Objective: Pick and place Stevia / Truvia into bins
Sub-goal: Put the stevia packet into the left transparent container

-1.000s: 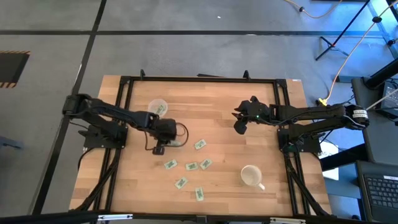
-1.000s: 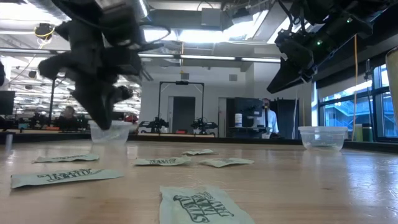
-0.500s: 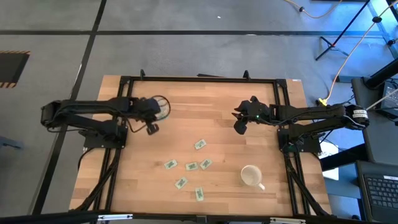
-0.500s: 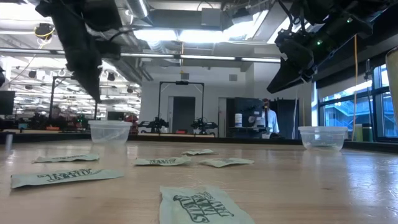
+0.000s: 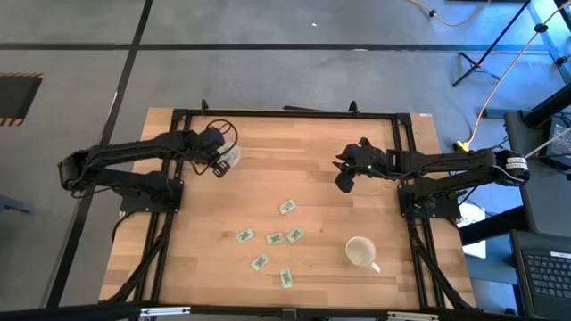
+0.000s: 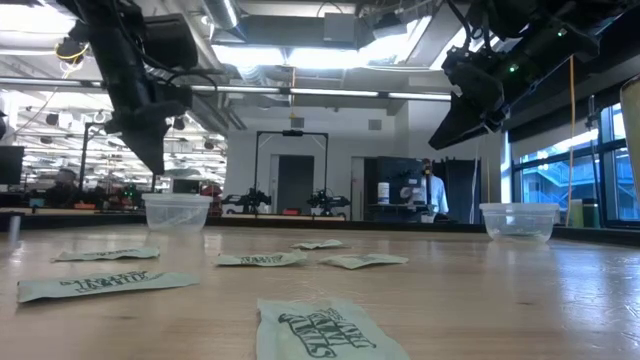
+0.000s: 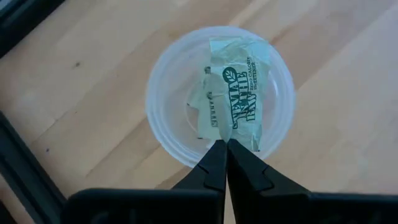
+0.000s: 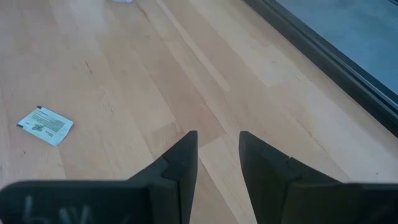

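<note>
My left gripper (image 7: 225, 144) hovers over a clear cup (image 7: 161, 74) at the table's far left and is shut on a white-and-green Stevia packet (image 7: 241, 93). It also shows in the high view (image 5: 220, 166) and low view (image 6: 156, 165). Another packet (image 7: 200, 107) lies in the cup's bottom. Several packets (image 5: 275, 239) lie flat on the table's middle. My right gripper (image 5: 342, 183) hangs open and empty above the table's far right. A second clear cup (image 6: 518, 220) stands on the right in the low view. My left gripper pinches the packet's near edge (image 7: 219, 132) between its two shut fingertips. The fingers point down from above. The packet shows over the cup's mouth, clear of the table. I cannot tell whether its lower end touches what lies in the cup.
A white mug (image 5: 359, 252) with a handle stands at the near right. A single packet (image 8: 45, 124) lies on the bare wood below my right gripper. A black frame (image 5: 285, 114) runs around the table's edges.
My left gripper has risen from the packets in the table's middle and gone toward the far left, ending above the clear cup. The packet that lay beside its fingers a second ago is still on the table.
</note>
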